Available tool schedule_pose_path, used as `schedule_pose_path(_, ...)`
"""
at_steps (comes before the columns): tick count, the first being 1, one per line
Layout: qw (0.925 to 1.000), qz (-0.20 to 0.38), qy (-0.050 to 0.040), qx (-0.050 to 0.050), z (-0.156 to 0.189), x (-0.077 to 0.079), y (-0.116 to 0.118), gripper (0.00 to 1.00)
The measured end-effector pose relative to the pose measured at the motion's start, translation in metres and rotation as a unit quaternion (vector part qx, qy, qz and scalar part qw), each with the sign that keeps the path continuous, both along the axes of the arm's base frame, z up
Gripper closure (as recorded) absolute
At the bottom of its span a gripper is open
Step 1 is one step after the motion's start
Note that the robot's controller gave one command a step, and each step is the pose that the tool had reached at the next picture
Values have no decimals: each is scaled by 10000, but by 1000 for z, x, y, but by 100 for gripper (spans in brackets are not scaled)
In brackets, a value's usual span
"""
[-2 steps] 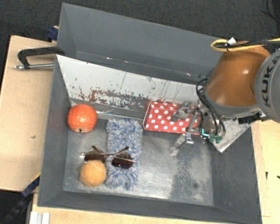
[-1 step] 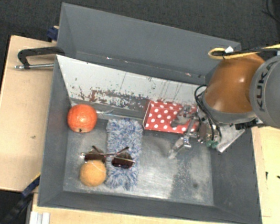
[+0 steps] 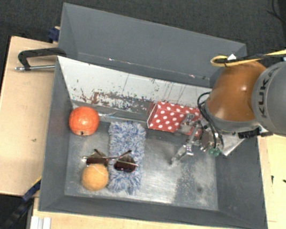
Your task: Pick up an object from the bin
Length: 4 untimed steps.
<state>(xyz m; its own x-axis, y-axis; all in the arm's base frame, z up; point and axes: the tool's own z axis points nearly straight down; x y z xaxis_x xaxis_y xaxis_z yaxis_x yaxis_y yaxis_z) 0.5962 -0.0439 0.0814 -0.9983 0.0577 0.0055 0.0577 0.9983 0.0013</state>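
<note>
The hand (image 3: 182, 153) hangs over a bare patch of the bin (image 3: 196, 188) floor, right of centre and nearer the back wall than the front edge. Whether it is released or clenched cannot be told, and nothing is seen gripped in it. The nearest item is a red box with white dots (image 3: 170, 117), which lies against the back wall, just beyond the hand and slightly to its left. The box's long axis runs along that wall, so one long side is shut in by the wall and only the side facing the front edge looks open to approach. Judgement: if this box is the pick, the move is a short one toward the back wall, and the closeness of the wall is the limiting factor for getting a hold across the short dimension. The other items lie well apart from the hand, toward the left side. A shaggy blue cloth (image 3: 124, 154) lies mid-bin with its long axis running back to front, and a pair of sunglasses (image 3: 113, 162) rests across its front half. An orange fruit (image 3: 94, 177) sits in the front left corner, touching the cloth. A red-orange fruit (image 3: 84, 121) sits alone by the left wall.
</note>
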Motion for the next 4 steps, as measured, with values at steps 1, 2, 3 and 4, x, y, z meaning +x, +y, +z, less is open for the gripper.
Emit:
schedule_pose_path(1, 9991, 434, -25, -11, 15, 2, 41, 0)
schedule_pose_path(2, 9918, 1281, -44, 1, 11, -15, 99, 0)
schedule_pose_path(3, 9714, 2375, -72, -2, -9, -33, 126, 0)
schedule_pose_path(4, 9545, 2981, -97, -6, -5, -4, 146, 100)
